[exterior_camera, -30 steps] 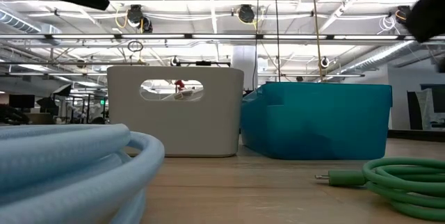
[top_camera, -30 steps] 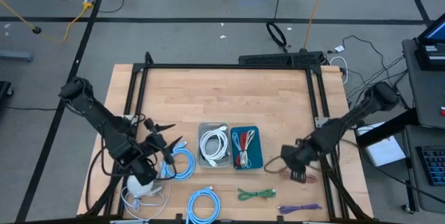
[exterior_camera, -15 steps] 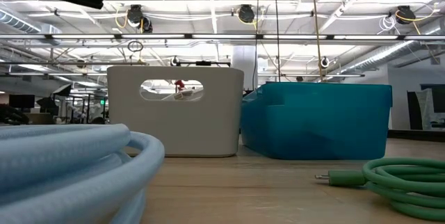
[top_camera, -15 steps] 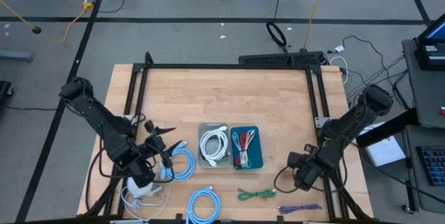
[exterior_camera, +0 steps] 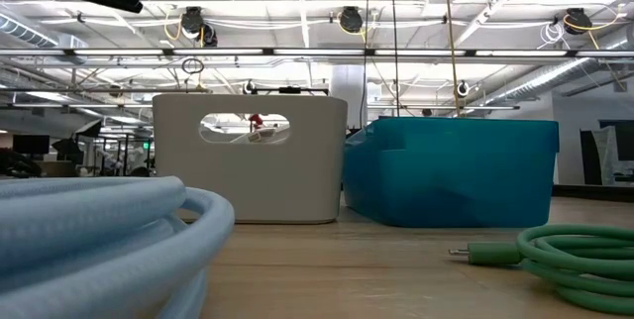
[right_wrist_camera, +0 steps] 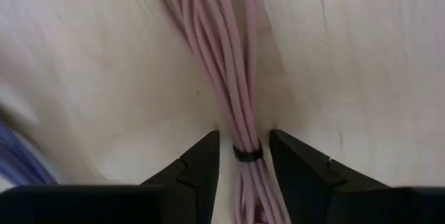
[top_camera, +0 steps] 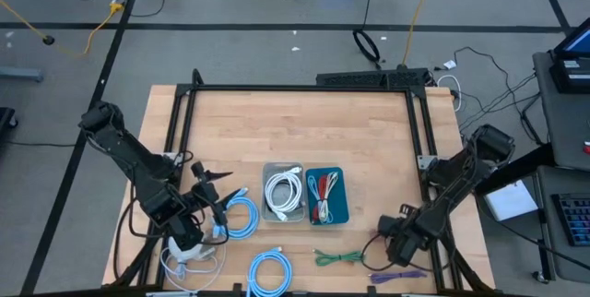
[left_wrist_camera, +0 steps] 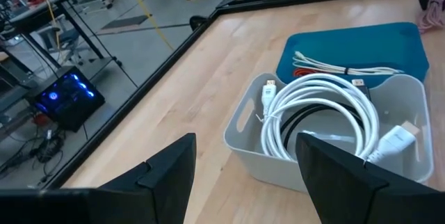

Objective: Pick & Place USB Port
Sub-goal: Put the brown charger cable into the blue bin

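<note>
**Two bins mid-desk, right tool straddling pink cable bundle**

Two bins sit side by side near the front middle of the wooden desk [top_camera: 304, 131]: a grey bin [top_camera: 284, 194] with a coiled white cable [left_wrist_camera: 321, 113], and a teal bin [top_camera: 325, 196] touching it, holding red and white cables. The desk has a black frame around it. Room: grey floor with loose cords; low view shows ceiling trusses and lights behind the bins.

Loose on the desk front: light blue cable coils [top_camera: 241, 217], a green cable [top_camera: 337, 257], a purple cable [top_camera: 398, 277], and a white cable at the front left corner.

Right tool [right_wrist_camera: 239, 156] is down at the desk's front right, behind the purple cable and to the right of the green one. Its fingers are apart, one on each side of a pink cable bundle [right_wrist_camera: 226, 64] at its black tie band; can't tell if they touch it. The bundle lies flat, long axis running straight away from the tool.

Left tool [left_wrist_camera: 243, 175] is released, fingers wide, raised at front left and facing the grey bin.
</note>
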Controlling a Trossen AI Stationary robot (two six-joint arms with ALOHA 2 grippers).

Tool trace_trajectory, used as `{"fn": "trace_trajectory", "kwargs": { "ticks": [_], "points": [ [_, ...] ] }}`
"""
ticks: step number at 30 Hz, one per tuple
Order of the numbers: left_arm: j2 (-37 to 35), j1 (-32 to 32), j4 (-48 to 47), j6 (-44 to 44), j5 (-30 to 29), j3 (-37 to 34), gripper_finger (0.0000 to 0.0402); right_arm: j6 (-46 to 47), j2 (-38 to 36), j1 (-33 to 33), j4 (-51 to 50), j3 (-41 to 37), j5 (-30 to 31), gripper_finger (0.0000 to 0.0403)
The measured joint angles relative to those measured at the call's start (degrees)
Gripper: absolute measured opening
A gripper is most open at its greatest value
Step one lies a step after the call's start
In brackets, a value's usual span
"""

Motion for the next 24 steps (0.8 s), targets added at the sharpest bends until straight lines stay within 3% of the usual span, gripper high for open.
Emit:
{"fn": "trace_trajectory", "kwargs": {
  "ticks": [6,10,11,13,15,18,21,24],
  "points": [
    [0.04,0.0,1.1,0.08,0.72,0.0,0.0248,0.03,6.13,-0.05,-4.22,0.1,1.83,0.0113],
    [0.04,0.0,4.68,3.04,0.89,0.0,0.0248,5.61,6.76,-0.88,-9.5,0.38,7.22,0.0032],
    [0.04,0.0,5.89,4.11,0.92,0.0,0.0248,8.81,6.16,-1.02,-11.46,0.38,10.35,0.0021],
    [0.04,0.0,8.01,6.34,1.2,0.0,0.0248,18.87,3.88,-2.35,-21.03,-0.35,24.86,0.0018],
    [0.07,-0.09,9.82,8.13,1.28,0.0,0.0248,29.49,0.25,-4.23,-29.35,-2.0,34.16,0.0016],
    [0.19,-0.3,10.74,9.34,1.27,-0.01,0.0248,34.07,-8.28,-6.08,-27.69,0.42,47.2,0.0009],
    [0.5,-0.31,11.05,9.49,1.32,-0.01,0.0248,26.0,-15.62,-9.64,-22.61,0.65,59.87,0.0009],
    [0.55,-0.63,11.13,9.48,1.77,0.0,0.0248,10.97,-20.88,-13.54,-12.01,1.87,59.99,0.0009]
  ]
}}
